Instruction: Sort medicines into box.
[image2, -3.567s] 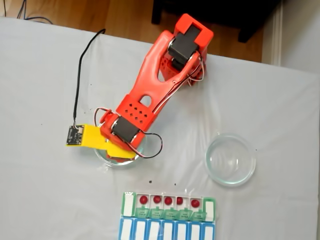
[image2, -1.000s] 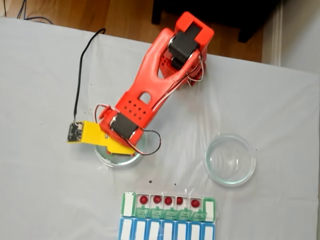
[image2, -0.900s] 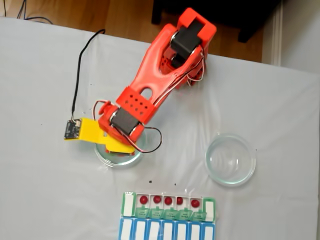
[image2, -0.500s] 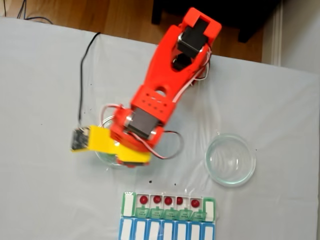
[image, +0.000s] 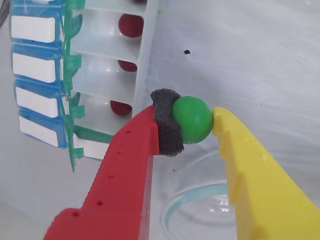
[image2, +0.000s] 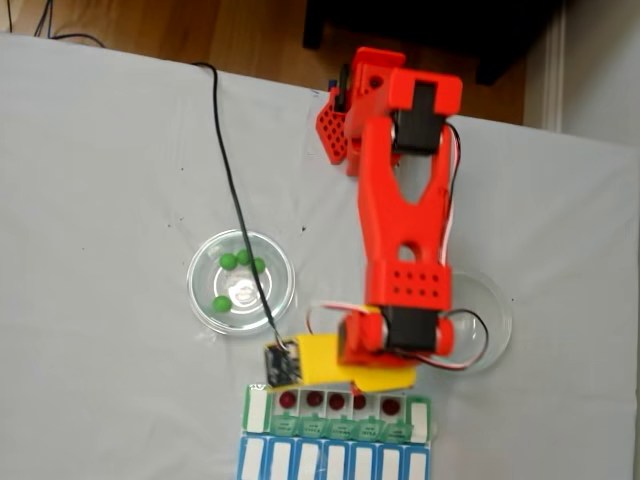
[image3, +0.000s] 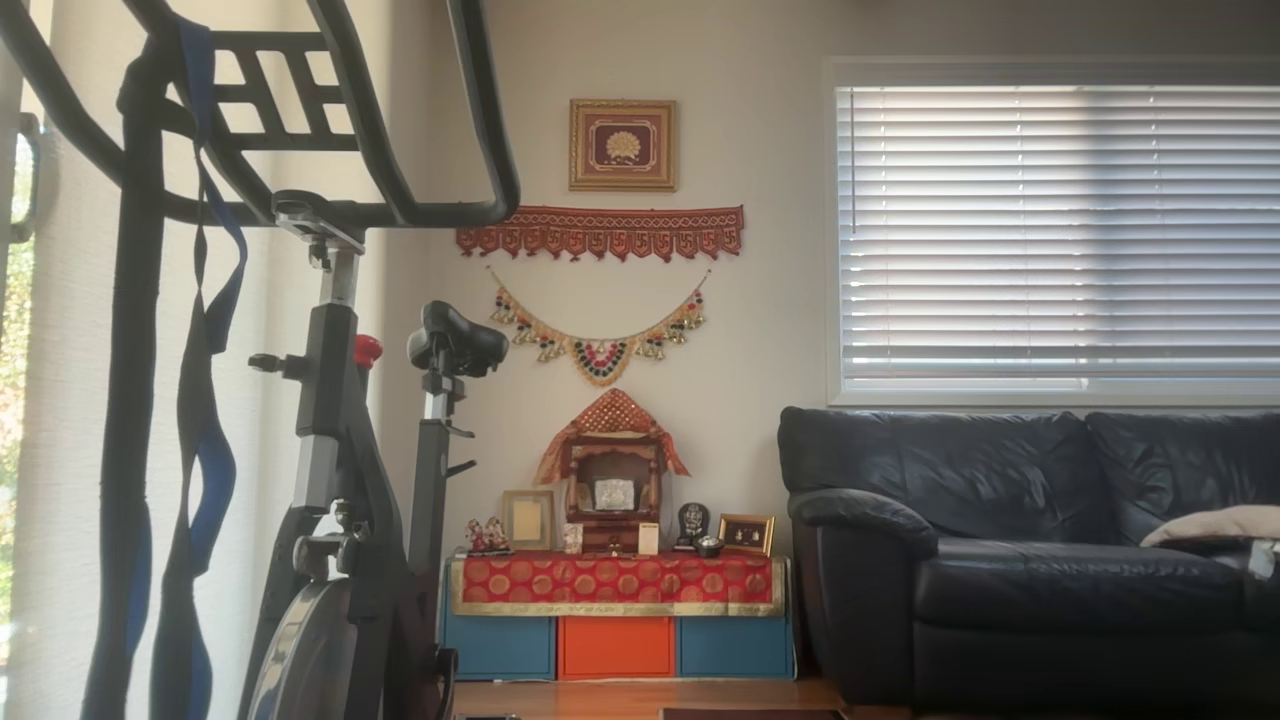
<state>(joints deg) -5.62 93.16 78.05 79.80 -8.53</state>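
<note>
I have the gripper pinched onto 1 green ball, held between the red finger's dark foam pad and the yellow finger. The jaws are only a ball's width apart.

Wrist view: the box lies toward 10 o'clock from the ball, lids open, with 3 red balls in separate compartments. A glass dish rim shows at 6 o'clock.

Fixed view: the gripper hangs at the box's 12 o'clock edge; 5 red balls are visible in the row. Another 4 green balls wait in the left dish, at 9 o'clock from the arm.

Risks as I judge them:
- The ball is round and smooth, gripped off-centre on soft foam; a jolt could squirt it out onto the cloth.
- Releasing too high could bounce it out of a compartment.
- Narrow compartments: a small misalignment drops green in with a red ball.
</note>
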